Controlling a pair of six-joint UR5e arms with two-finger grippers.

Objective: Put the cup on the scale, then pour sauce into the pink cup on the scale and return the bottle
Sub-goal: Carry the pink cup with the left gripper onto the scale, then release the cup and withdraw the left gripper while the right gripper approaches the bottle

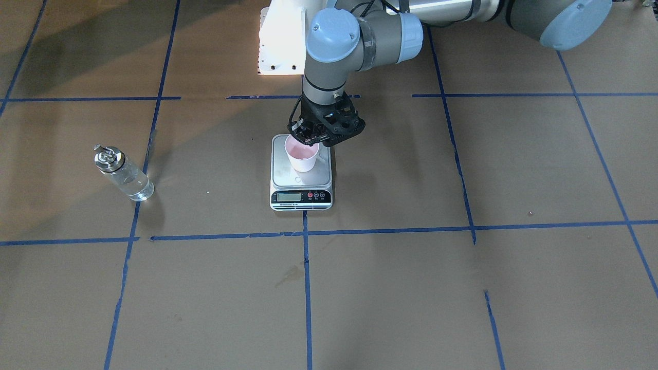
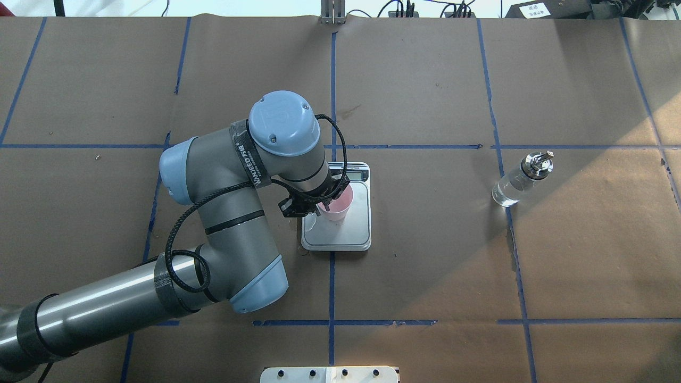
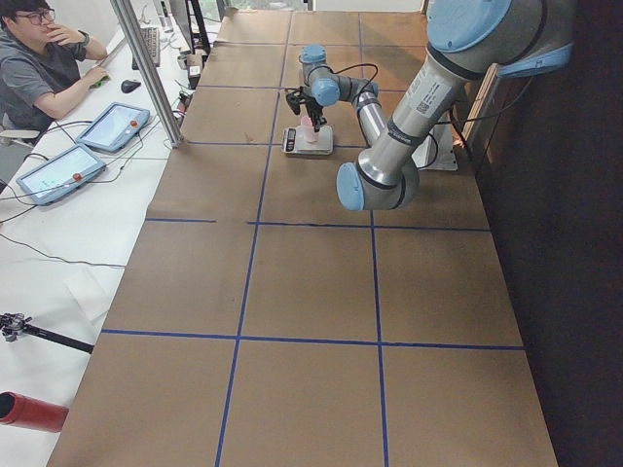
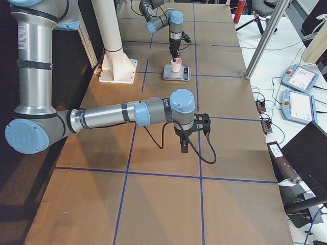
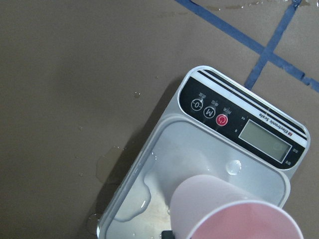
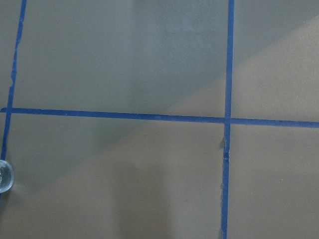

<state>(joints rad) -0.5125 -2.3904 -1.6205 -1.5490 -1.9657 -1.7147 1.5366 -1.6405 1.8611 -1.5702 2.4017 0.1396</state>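
one pink cup (image 5: 234, 214) stands on the steel plate of the one scale (image 5: 209, 144), with a small wet patch (image 5: 132, 199) on the plate at 8 o'clock of it. left pincer (image 1: 308, 137) is opening at the cup's rim. in the overhead view, one bottle (image 2: 521, 178) stands at 3 o'clock of the scale, well apart, with clear sauce (image 2: 505, 192) inside. between them lies brown table (image 2: 425, 266) with blue tape lines (image 2: 404, 146). right pincer (image 4: 184, 145) hangs above the table; if apart or together, i cannot tell.
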